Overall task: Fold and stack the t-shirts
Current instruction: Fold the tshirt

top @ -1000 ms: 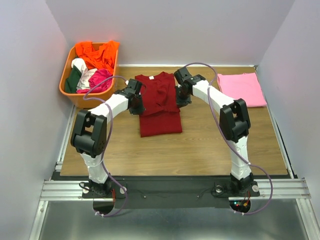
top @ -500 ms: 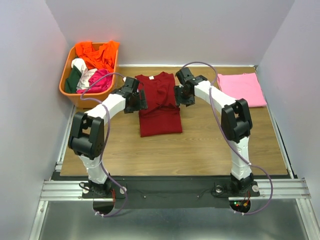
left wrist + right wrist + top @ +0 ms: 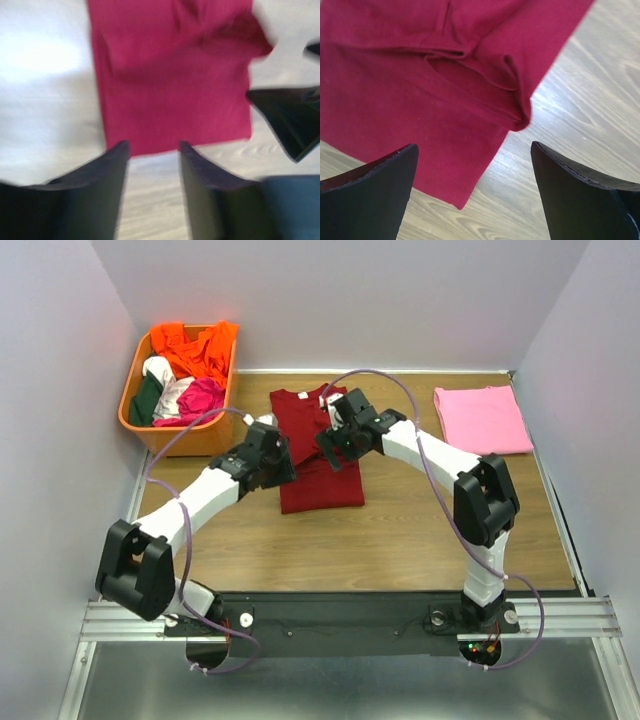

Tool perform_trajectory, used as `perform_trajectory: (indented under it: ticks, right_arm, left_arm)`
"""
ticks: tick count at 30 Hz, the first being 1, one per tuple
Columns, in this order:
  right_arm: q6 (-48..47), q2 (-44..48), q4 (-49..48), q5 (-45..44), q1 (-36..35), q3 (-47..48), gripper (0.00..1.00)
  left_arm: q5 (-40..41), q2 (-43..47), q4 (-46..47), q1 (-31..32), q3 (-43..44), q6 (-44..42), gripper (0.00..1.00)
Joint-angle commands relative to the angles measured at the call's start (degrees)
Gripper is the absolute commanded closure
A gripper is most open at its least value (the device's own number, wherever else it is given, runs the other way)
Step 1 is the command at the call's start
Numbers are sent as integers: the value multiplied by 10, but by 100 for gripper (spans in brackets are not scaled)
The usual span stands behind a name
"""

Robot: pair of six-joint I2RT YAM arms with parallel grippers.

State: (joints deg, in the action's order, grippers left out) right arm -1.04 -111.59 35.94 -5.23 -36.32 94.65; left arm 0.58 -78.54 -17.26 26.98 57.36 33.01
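The maroon t-shirt (image 3: 322, 485) lies flat in the middle of the table, sleeves folded in, its top part creased. My left gripper (image 3: 281, 468) hovers at its left edge; in the left wrist view the left gripper (image 3: 152, 150) stands open over bare wood, just short of the blurred maroon t-shirt (image 3: 175, 75). My right gripper (image 3: 331, 444) hangs over the shirt's upper middle. In the right wrist view the right gripper (image 3: 475, 150) is wide open above the maroon t-shirt (image 3: 420, 100) and its folded edge, holding nothing. The pink t-shirt (image 3: 483, 418) lies folded at the far right.
An orange basket (image 3: 134, 400) with several crumpled garments stands at the far left corner. White walls close in the table on three sides. The right gripper's dark body (image 3: 290, 120) shows at the right of the left wrist view.
Both grippers have opened and let go of the maroon shirt's sides. The left arm has risen a little; the right gripper has swung left over the shirt.
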Motion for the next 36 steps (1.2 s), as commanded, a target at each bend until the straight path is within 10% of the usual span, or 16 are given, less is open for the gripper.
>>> perform_trajectory:
  ticks: [1, 7, 36]
  right_arm:
    - [-63, -20, -50, -1, 3, 1, 0]
    - [-90, -50, -61, -14, 1, 12, 0]
    - [-70, -202, -117, -149, 38, 249, 1]
  left_arm:
    - [-3, -27, 48, 29, -21, 49, 54]
    - [13, -81, 74, 36, -30, 65, 73]
    - [5, -141, 102, 36, -89, 54, 75]
